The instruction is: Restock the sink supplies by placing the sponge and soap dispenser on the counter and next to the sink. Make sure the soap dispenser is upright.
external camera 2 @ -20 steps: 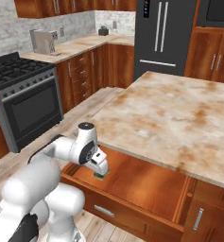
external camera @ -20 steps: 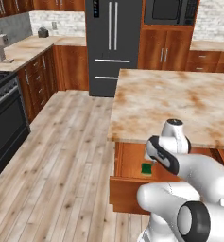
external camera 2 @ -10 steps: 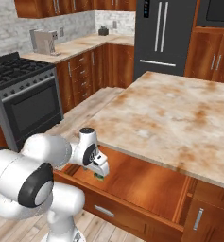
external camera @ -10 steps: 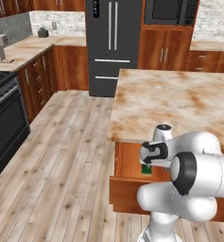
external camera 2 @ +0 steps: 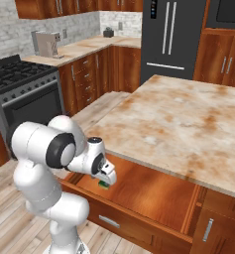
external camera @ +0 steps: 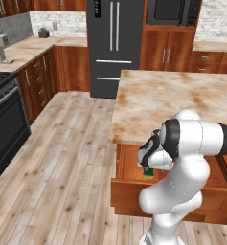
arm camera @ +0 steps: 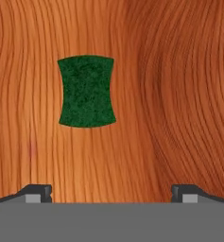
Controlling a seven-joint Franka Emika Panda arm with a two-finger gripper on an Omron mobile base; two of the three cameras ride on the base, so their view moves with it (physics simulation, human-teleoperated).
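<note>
The kitchen has a pale plank floor [external camera: 67, 143] and red-brown cabinets. A black fridge [external camera: 114, 45] stands against the far wall, and a black stove [external camera 2: 25, 94] is off to the left. In the middle is the wide marbled island [external camera 2: 188, 129], with a wooden drawer [external camera 2: 153, 198] pulled out beneath its edge. The white arm bends down over this drawer, and its gripper [external camera 2: 106, 179] hangs just above the drawer's wooden floor. The sponge [arm camera: 87, 91] lies flat on the bare wood inside the drawer, dark green face up. In the hand view it sits ahead of the gripper [arm camera: 111, 194] and a little left of centre. The two fingertips [arm camera: 38, 193] stand wide apart with nothing between them, clear of the sponge.
</note>
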